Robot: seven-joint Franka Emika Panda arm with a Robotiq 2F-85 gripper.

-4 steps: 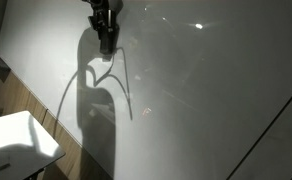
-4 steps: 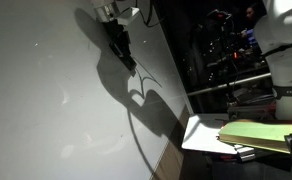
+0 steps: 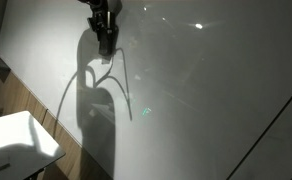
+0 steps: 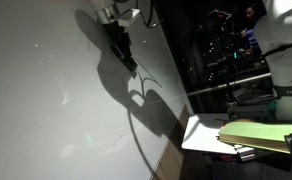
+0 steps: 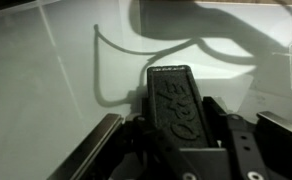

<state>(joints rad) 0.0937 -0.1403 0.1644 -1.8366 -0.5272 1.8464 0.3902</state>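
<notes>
My gripper [image 3: 106, 40] is up against a large whiteboard [image 3: 206, 90] and shows in both exterior views [image 4: 124, 52]. It is shut on a black eraser [image 5: 174, 100] with raised lettering, which sticks out between the fingers [image 5: 176, 135]. The eraser's face is at or very near the board surface [image 5: 46, 70]; I cannot tell whether it touches. A thin dark curved line [image 5: 98, 70] runs over the board just ahead of the eraser. The arm's shadow [image 3: 96, 100] falls on the board [image 4: 46, 100] below the gripper.
A small white table [image 3: 21, 140] stands by the board's lower edge. In an exterior view a white table [image 4: 201, 130] carries a yellow-green pad [image 4: 256, 133]. Dark equipment [image 4: 226, 50] and a white machine [image 4: 286, 60] stand behind it.
</notes>
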